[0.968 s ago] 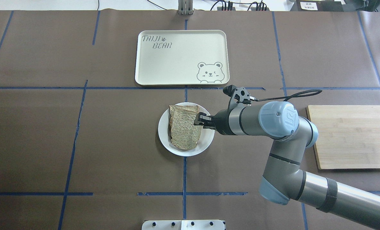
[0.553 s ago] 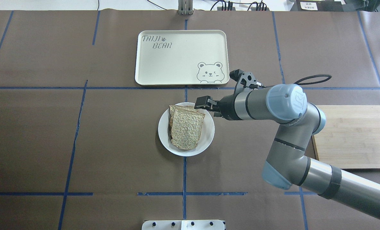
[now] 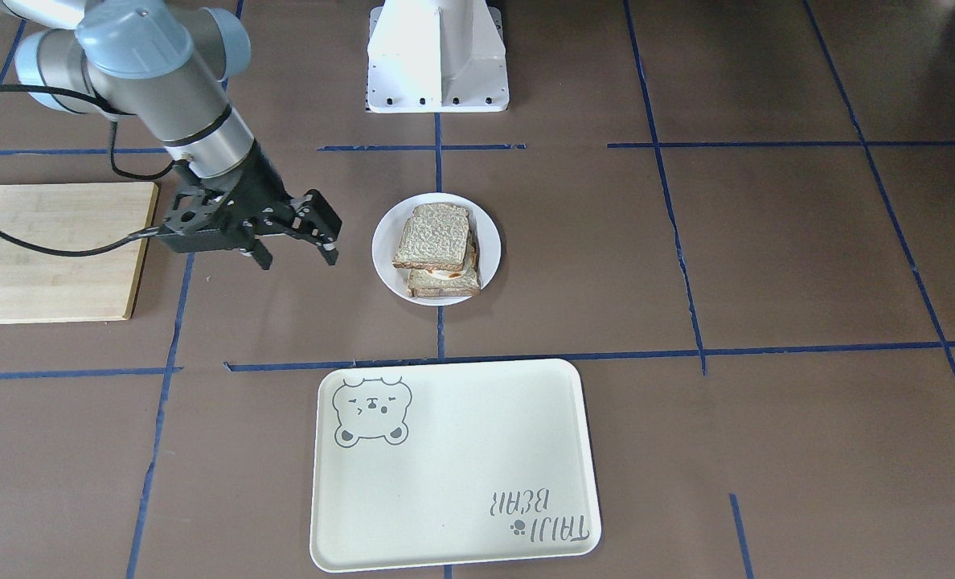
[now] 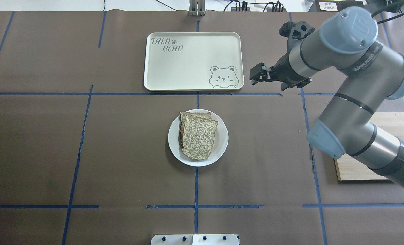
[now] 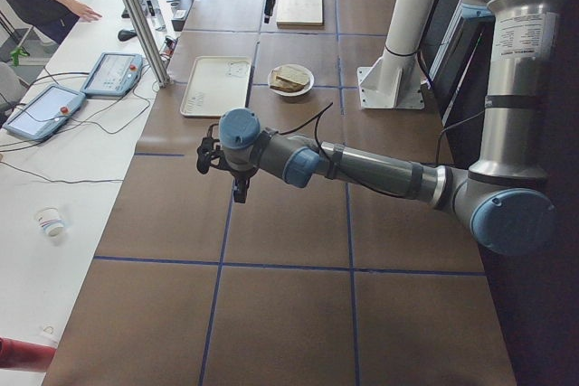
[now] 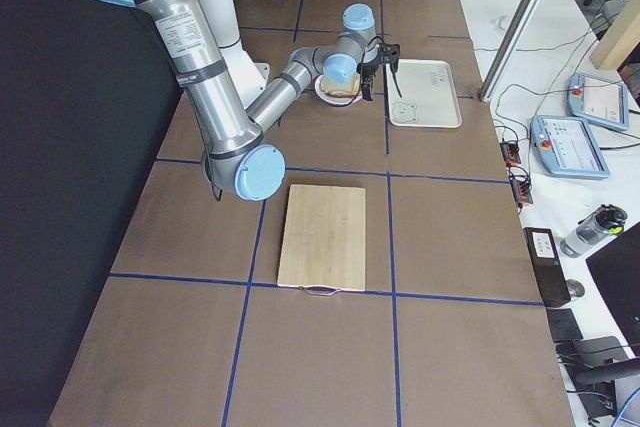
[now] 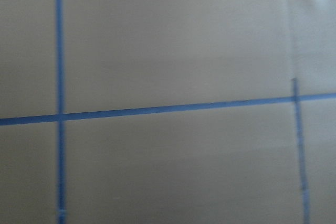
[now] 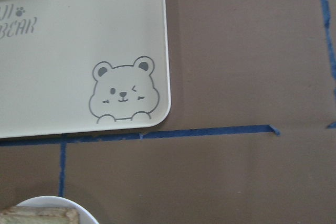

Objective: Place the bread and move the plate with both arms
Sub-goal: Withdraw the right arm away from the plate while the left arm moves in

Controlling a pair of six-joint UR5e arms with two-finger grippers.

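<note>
Bread (image 4: 199, 137) is seen lying flat on top of a second slice (image 3: 445, 283), and both are carried by the plate (image 4: 222, 146). The upper piece is set slightly askew, so the crust of the lower one is shown at one end and along one side. A trace of yellow and orange is seen between the two in the front view. The plate is placed near the middle of the table (image 4: 120, 153), on a blue tape line (image 4: 196, 190), just short of the tray (image 4: 188, 61), which is not touched by it.

The right claw (image 3: 297, 257) is held above the table with its fingers spread apart and nothing between them. It is kept well clear of the plate, on the side where the board (image 3: 43, 249) lies. From the right wrist camera, the bear corner of the tray and a sliver of the plate rim with crust are shown below it.

The left claw (image 5: 237, 193) is found only in the left side view, pointed down over bare table, well apart from the plate. Whether it is spread or closed cannot be told. Only tape lines and brown table are caught by its wrist camera.
</note>
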